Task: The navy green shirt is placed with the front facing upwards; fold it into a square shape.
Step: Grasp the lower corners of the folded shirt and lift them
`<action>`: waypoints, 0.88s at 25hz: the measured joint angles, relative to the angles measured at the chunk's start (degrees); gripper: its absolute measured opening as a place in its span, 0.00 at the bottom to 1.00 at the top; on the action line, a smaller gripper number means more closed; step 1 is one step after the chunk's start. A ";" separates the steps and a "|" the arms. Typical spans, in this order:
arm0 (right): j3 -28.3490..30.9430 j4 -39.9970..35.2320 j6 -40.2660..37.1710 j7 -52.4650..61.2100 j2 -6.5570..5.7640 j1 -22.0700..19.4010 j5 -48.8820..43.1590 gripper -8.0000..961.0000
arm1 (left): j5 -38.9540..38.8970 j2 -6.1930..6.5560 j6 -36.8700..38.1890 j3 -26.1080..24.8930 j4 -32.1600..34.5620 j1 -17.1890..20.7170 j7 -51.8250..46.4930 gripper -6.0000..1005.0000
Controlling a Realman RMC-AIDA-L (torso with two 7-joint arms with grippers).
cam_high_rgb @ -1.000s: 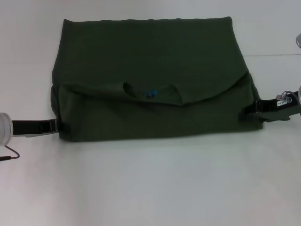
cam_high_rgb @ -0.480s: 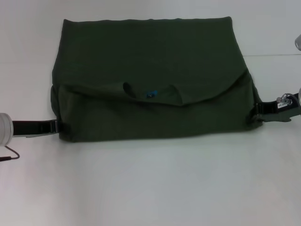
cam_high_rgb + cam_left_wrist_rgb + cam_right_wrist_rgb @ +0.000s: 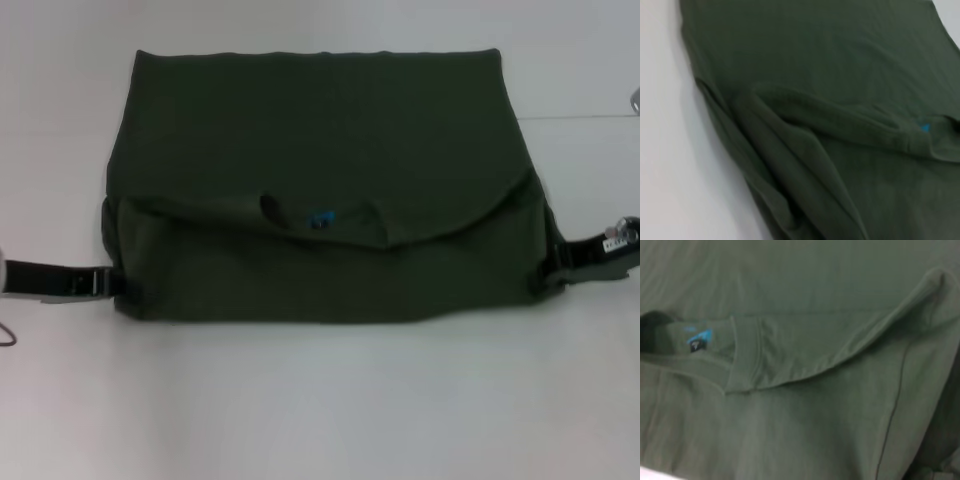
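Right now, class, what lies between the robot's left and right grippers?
In the head view, only the folded navy green shirt spans from the left gripper to the right gripper, its blue neck label roughly midway.

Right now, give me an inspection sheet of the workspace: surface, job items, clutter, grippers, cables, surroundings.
Surface: white table, bare in front of the shirt.
Job's things: navy green shirt lies flat, partly folded; the collar edge is folded toward the robot, with the blue neck label showing mid-shirt. No chest lettering is visible.
Clutter: nothing seen.
Grippers: left gripper is low at the shirt's left edge, near the front corner; right gripper is low at the right edge, near the front corner. Neither wrist view shows its own fingers.
Cables: a thin dark cable loops on the table by the left arm.
Surroundings: a faint seam line crosses the surface at far right; otherwise nothing seen.
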 joint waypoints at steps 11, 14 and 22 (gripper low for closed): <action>0.14 -1.36 -17.71 -3.89 -0.93 -2.80 -0.06 0.06 | 7.30 1.85 24.35 -4.90 6.13 1.39 0.15 0.06; 0.15 -1.36 -22.23 -5.51 -0.90 -3.30 -0.06 0.06 | 7.72 2.12 30.22 -5.16 6.95 1.91 0.67 0.06; -0.40 -0.68 -27.21 -8.40 -0.54 -4.41 -0.65 0.06 | 10.72 2.07 37.75 -5.13 7.63 2.90 1.05 0.07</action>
